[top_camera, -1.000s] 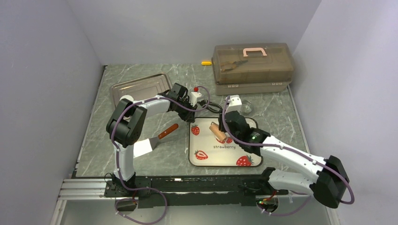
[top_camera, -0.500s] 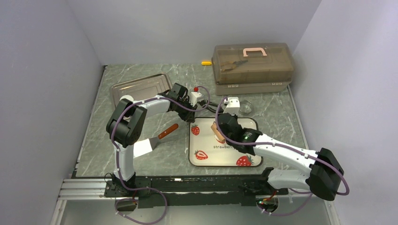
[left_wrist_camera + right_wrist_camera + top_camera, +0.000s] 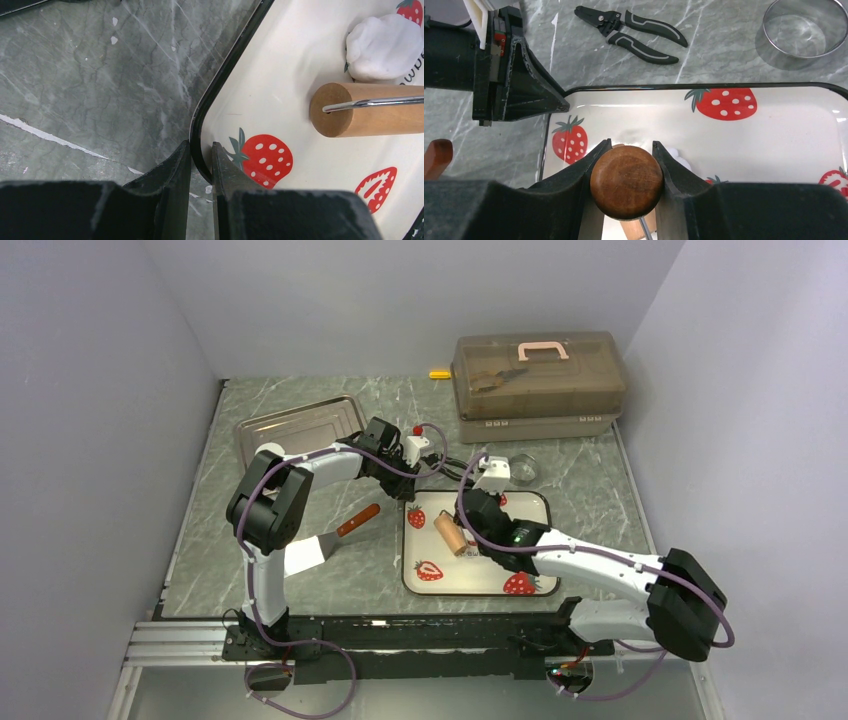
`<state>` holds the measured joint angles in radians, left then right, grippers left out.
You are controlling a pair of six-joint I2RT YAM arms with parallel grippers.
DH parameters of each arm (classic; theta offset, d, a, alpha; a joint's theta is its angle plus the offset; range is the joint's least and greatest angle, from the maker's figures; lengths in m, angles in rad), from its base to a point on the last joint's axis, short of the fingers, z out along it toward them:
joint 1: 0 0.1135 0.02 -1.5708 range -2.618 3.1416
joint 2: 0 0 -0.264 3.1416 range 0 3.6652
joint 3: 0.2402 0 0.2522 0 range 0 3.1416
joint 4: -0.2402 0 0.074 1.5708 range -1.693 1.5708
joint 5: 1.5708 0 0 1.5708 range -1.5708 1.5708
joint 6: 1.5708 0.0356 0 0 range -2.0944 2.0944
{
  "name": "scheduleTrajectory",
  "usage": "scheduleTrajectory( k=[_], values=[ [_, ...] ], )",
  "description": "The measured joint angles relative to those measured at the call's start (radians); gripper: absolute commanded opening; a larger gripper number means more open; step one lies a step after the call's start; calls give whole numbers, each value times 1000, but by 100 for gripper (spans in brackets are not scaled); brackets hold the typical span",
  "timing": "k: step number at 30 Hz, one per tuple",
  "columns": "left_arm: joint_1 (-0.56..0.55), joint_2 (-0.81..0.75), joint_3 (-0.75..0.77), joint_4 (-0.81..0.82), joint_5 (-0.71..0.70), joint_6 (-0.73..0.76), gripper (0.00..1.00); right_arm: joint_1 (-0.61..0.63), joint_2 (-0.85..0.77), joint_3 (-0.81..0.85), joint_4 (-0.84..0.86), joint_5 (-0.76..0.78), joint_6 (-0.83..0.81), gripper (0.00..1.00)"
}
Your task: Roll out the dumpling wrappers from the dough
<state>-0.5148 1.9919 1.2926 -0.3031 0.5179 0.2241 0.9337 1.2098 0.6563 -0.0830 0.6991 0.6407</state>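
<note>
A white lump of dough (image 3: 382, 47) lies on the strawberry tray (image 3: 280, 65), just beside the long side of the brown wooden roller (image 3: 370, 117). My left gripper (image 3: 201, 150) is shut on the tray's black rim at its far left corner (image 3: 408, 502). My right gripper (image 3: 631, 143) is shut on the roller's round wooden handle (image 3: 626, 181) and holds the roller (image 3: 449, 534) over the tray's left half (image 3: 480, 575). A sliver of dough (image 3: 679, 159) shows beside the right finger. In the top view the dough is hidden under my right gripper (image 3: 470, 525). No flat wrapper discs show.
Black pliers (image 3: 634, 32) and a clear round ring (image 3: 806, 27) lie behind the tray. A scraper with a wooden handle (image 3: 340, 530) lies left of it. A metal tray (image 3: 300, 427) sits at the back left, a brown toolbox (image 3: 538, 380) at the back right.
My right gripper has moved down towards the tray, carrying the roller with it. The left arm has not moved.
</note>
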Motion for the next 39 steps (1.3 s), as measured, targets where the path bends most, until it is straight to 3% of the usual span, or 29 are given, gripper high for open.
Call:
scheduleTrajectory(
  k=[7, 15, 20, 28, 39],
  values=[
    [0, 0, 0, 0, 0, 0, 0, -11, -15, -24, 62, -84, -22, 0],
    [0, 0, 0, 0, 0, 0, 0, -11, 24, 140, -80, -283, -161, 0],
    [0, 0, 0, 1, 0, -1, 0, -15, 6, 219, -145, -185, -164, 0],
    [0, 0, 0, 1, 1, -1, 0, -19, -1, 203, -283, 0, -94, 0],
    [1, 0, -2, 2, 1, -1, 0, 9, 14, 93, -177, 109, 34, 0]
  ],
)
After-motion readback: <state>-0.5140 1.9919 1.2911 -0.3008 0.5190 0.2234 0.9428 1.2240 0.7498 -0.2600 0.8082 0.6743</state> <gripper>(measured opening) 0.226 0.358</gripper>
